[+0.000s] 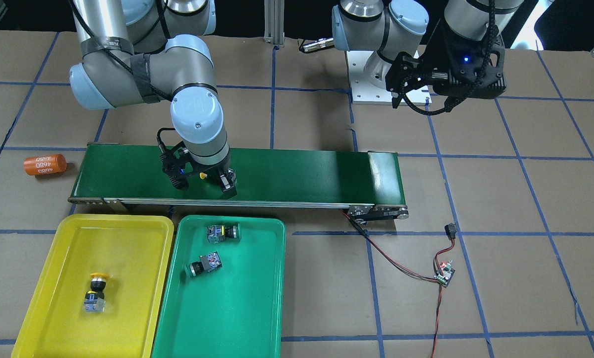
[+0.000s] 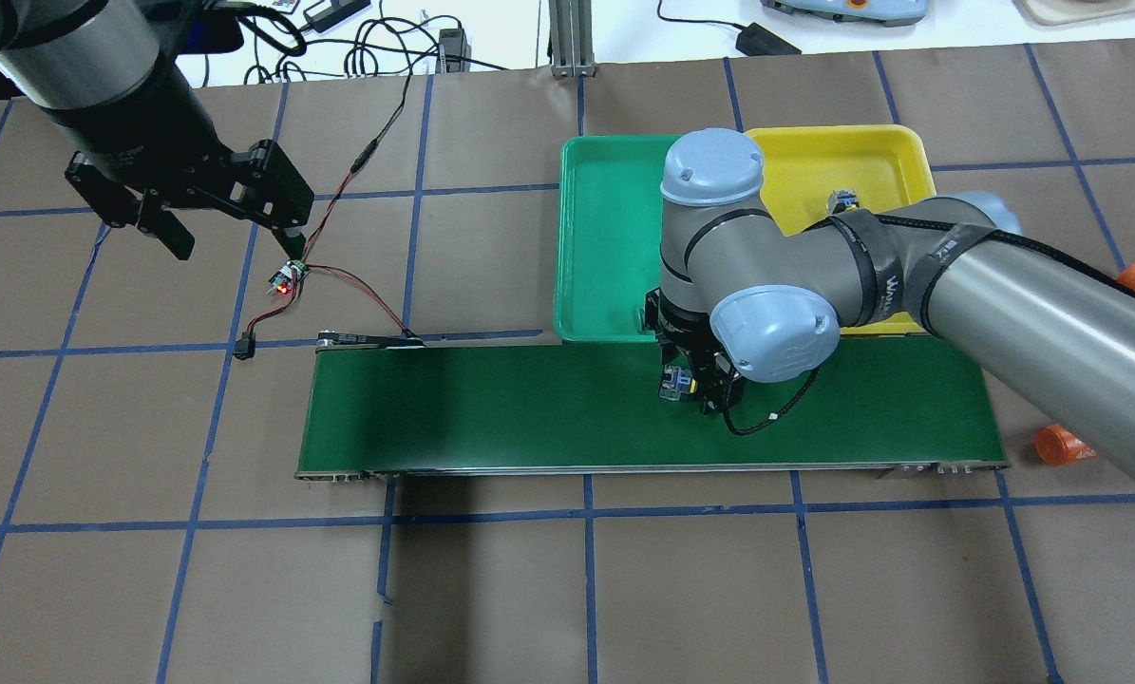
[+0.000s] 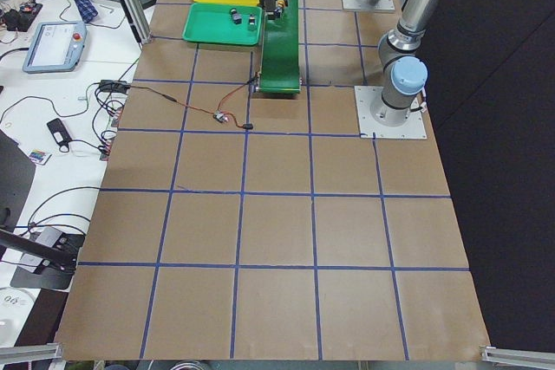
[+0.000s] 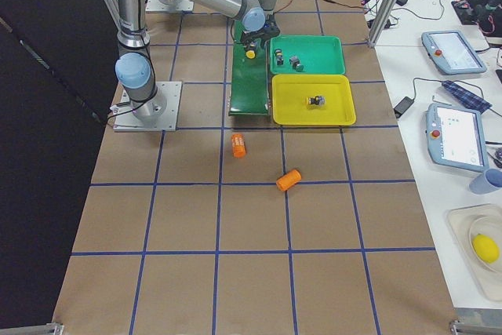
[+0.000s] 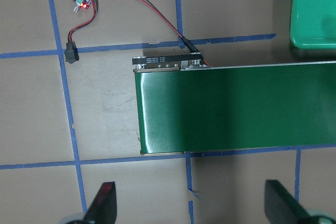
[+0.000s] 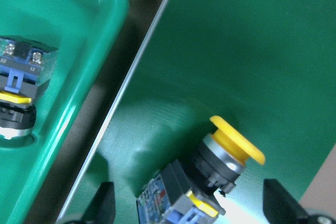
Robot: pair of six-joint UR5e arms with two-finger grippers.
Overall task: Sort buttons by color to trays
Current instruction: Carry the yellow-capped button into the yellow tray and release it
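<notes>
A bench (image 1: 525, 248) covered in brown paper with a blue tape grid carries everything. A long dark green conveyor belt (image 1: 297, 174) lies across its middle. Along one long edge of the belt, side by side, sit a shallow bright yellow plastic tray (image 1: 118, 220) and a matching teal-green plastic tray (image 1: 237, 318).

The grey right arm (image 1: 197, 114) points down at the belt. The right gripper (image 1: 205, 183) has its jaws spread apart, straddling a yellow mushroom-capped push-button (image 6: 220, 166). This button lies on its side on the belt, clear of both fingers. The left gripper (image 2: 235, 233) hangs above the bench beyond the belt's other end, jaws released and wide apart.

An orange cylinder printed "4680" (image 1: 44, 164) lies on the bench past the belt's end nearest the yellow tray. One yellow-capped button (image 1: 96, 291) rests in the yellow tray. The teal-green tray holds one green-capped button (image 1: 223, 232) near its belt-side rim and another green-capped button (image 1: 203, 263) just further in. A tiny circuit board with red and black wires (image 1: 445, 274) sits off the belt's far end.
</notes>
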